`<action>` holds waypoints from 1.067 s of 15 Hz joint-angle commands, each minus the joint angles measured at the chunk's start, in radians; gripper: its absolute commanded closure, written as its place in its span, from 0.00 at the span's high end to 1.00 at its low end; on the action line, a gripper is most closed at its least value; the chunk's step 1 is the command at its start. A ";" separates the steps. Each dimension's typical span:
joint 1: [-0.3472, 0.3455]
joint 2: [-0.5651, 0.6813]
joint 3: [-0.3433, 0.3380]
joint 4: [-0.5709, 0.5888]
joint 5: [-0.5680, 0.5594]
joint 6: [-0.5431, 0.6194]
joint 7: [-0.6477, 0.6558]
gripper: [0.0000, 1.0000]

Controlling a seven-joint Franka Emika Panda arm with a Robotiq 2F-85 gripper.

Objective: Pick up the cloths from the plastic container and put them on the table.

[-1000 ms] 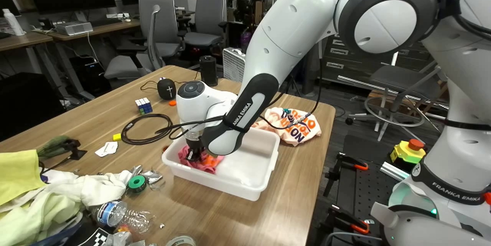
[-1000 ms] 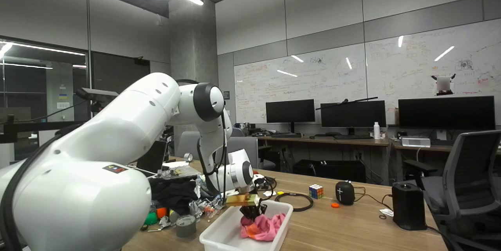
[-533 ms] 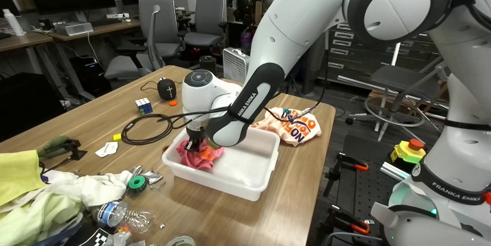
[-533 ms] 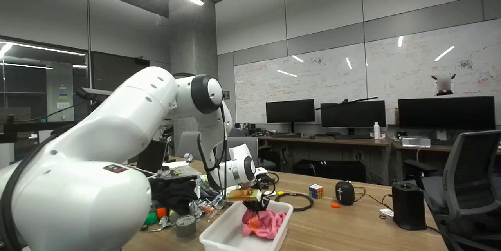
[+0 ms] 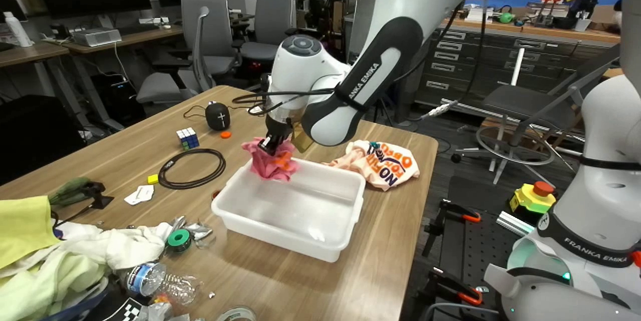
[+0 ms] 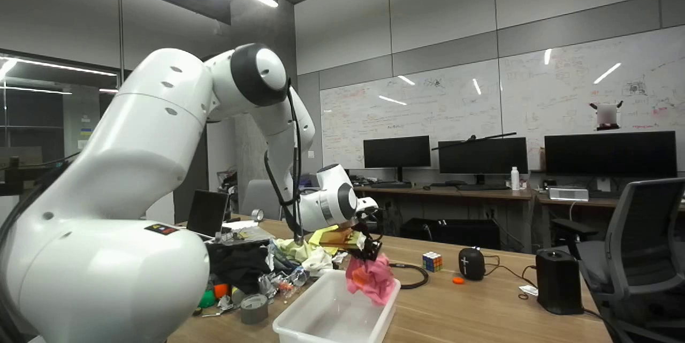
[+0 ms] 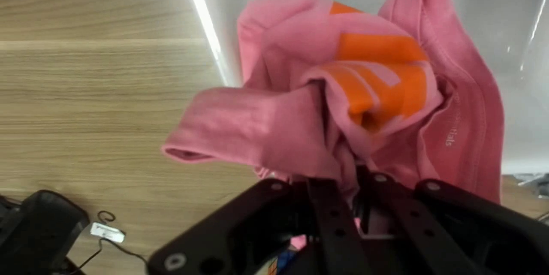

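The gripper (image 7: 351, 182) is clamped on a fold of the pink cloth (image 7: 291, 125); the wrist view shows the fabric bunched right in its grip, with the rest hanging loose, an orange print across it and a bit of small white lettering on one part. In both exterior views the pink cloth is up at one corner of the container (image 5: 280, 241); one floppy end pokes out past the wall, over the wood, and the rest is mostly over the inside; can't tell if the lowest bit touches the rim or hangs just clear of it.

The container sits flat on the tabletop (image 5: 300, 291); right beside it there's a crumpled peach cloth (image 5: 395, 166) with orange and dark lettering, lying near the edge; can't tell whether those two actually touch.

Other stuff around, in an exterior view: a cube (image 5: 188, 138), a speaker (image 5: 217, 116) with an orange disc (image 5: 226, 134) near it, a coiled cable (image 5: 183, 186) with a yellow block (image 5: 152, 179) just beside it, and a white card (image 5: 140, 194) near the block; then a yellow cloth (image 5: 25, 226) and a white cloth (image 5: 130, 248) heaped together, plus a green tape roll (image 5: 173, 237) just beside the white cloth and a clear bottle (image 5: 145, 278) lying on its side; a black cylinder (image 6: 558, 281) stands upright on the tabletop in an exterior view; the arm (image 6: 160, 97) reaches in with its elbow bent up high, and the gripper tilts a bit rather than pointing straight down.
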 commanded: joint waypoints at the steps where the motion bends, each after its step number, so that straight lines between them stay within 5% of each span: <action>1: 0.067 -0.215 -0.107 -0.190 -0.063 0.058 0.062 0.05; 7: 0.167 -0.438 -0.301 -0.274 -0.309 -0.007 0.248 0.05; 16: 0.108 -0.577 -0.340 -0.301 -0.429 -0.243 0.413 0.05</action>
